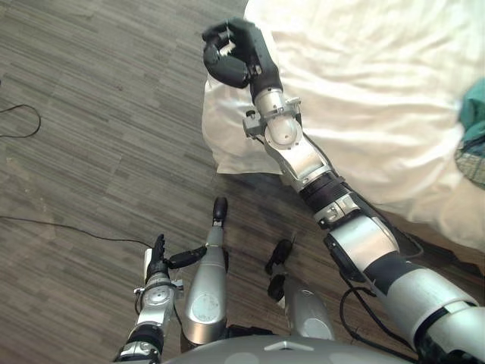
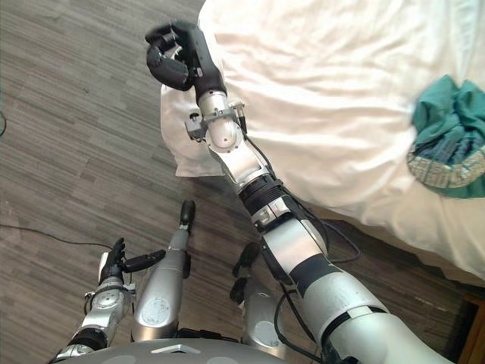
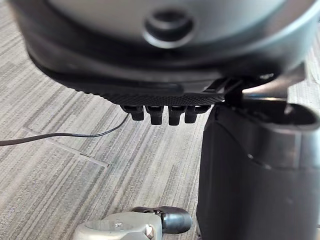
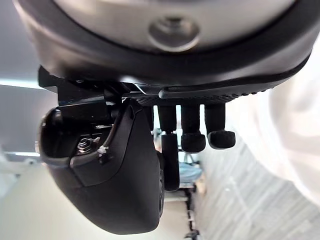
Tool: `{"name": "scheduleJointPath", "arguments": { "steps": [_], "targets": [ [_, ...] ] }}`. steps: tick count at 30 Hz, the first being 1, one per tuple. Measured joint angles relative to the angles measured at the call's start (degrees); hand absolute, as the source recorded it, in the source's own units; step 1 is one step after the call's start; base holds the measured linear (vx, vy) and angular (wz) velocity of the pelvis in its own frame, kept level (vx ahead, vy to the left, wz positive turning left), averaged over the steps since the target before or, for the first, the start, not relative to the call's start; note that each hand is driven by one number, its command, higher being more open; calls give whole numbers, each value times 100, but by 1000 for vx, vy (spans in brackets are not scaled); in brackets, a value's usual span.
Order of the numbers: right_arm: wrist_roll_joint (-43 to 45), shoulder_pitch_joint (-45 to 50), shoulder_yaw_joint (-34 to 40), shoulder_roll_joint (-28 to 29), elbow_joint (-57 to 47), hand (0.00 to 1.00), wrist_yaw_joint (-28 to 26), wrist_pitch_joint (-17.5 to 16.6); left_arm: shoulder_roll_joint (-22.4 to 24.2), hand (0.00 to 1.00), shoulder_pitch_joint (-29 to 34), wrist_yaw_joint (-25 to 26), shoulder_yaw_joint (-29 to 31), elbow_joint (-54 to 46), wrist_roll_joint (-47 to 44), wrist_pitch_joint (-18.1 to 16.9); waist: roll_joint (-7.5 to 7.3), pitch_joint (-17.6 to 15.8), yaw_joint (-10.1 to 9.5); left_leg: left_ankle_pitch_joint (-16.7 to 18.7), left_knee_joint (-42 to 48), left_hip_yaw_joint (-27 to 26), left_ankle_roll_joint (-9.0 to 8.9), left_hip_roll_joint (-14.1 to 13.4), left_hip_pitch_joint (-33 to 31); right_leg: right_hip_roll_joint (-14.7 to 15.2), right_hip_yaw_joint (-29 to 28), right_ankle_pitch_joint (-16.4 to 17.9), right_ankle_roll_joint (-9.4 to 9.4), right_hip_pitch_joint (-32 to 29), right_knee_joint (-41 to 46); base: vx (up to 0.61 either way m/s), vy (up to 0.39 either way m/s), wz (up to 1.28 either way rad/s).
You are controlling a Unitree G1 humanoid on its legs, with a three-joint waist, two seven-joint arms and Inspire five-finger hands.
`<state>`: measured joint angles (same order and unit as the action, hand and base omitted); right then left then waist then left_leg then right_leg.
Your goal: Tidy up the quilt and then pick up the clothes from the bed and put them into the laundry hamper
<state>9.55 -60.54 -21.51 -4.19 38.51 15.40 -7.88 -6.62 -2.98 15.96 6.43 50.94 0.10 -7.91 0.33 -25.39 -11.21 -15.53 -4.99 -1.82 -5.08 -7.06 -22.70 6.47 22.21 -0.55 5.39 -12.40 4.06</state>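
Observation:
A white quilt (image 2: 326, 91) covers the bed, rumpled, with one corner (image 2: 182, 144) hanging over the bed's edge towards the floor. A teal garment (image 2: 447, 140) lies bunched on the quilt at the far right, also in the left eye view (image 1: 474, 144). My right hand (image 1: 235, 53) is raised just beside that quilt corner. Its fingers (image 4: 192, 135) are curled in with nothing between them. Low at my left side hangs my left hand (image 1: 157, 262), over the floor and far from the bed, fingers relaxed and empty.
Grey wood-look floor (image 1: 91, 114) stretches to the left of the bed. The bed's dark base (image 2: 470, 318) shows at the lower right under the quilt's edge.

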Motion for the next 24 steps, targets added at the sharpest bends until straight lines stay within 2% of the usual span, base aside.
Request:
{"name": "scheduleJointPath", "arguments": {
  "steps": [2,3,6,8,12,17,19,22,24],
  "targets": [
    [-22,12,44,-117,344,0,-110,-94,37,100,-152,-20,-3,154,-27,-62,127,-82,-3,-32,1,5,34,20,-119,26,-16,-1,2,-134,18,11,10,-3],
    [-29,55,111,-106,423,0,-197,-324,65,100,-237,-24,-13,217,-40,-72,197,-123,7,-37,1,-10,41,31,-144,46,-41,-1,2,-188,43,16,19,-7],
    [-35,122,343,158,689,0,-311,-679,72,100,-372,-8,-218,361,-117,-85,261,-150,37,-14,-1,-58,17,35,-158,65,-121,9,1,-268,82,16,14,-12],
    [-54,196,403,255,694,0,-324,-741,72,100,-388,-12,-286,363,-194,-87,262,-150,65,-1,1,-58,13,36,-156,66,-121,20,2,-265,84,9,5,-2],
    [-676,487,233,456,678,0,-326,-830,40,100,-388,-40,-337,428,-267,-76,246,-142,193,76,2,-74,13,77,-77,126,-126,93,19,-232,195,8,4,0],
    [-791,1401,-740,137,3,0,-650,-822,-9,100,-359,-154,-335,407,-276,-63,131,-136,297,154,0,-216,35,118,202,191,-245,127,46,-40,208,43,5,-11],
    [-327,1952,-1385,204,-64,0,-1082,-552,-56,100,-276,-171,-331,413,-273,-55,8,-134,373,196,-1,-325,66,129,374,214,-358,159,51,64,211,54,-5,-22],
    [300,2996,-2338,245,191,0,-1556,210,-110,100,-268,-268,-367,391,-242,-61,-96,-136,365,242,0,-437,44,125,530,224,-439,180,45,168,186,66,-12,-16],
    [506,3307,-2853,256,194,0,-1770,455,-143,100,-264,-294,-365,371,-238,-57,-151,-133,382,245,1,-508,39,94,586,205,-487,179,43,186,183,54,-20,-17]
  ]
}}
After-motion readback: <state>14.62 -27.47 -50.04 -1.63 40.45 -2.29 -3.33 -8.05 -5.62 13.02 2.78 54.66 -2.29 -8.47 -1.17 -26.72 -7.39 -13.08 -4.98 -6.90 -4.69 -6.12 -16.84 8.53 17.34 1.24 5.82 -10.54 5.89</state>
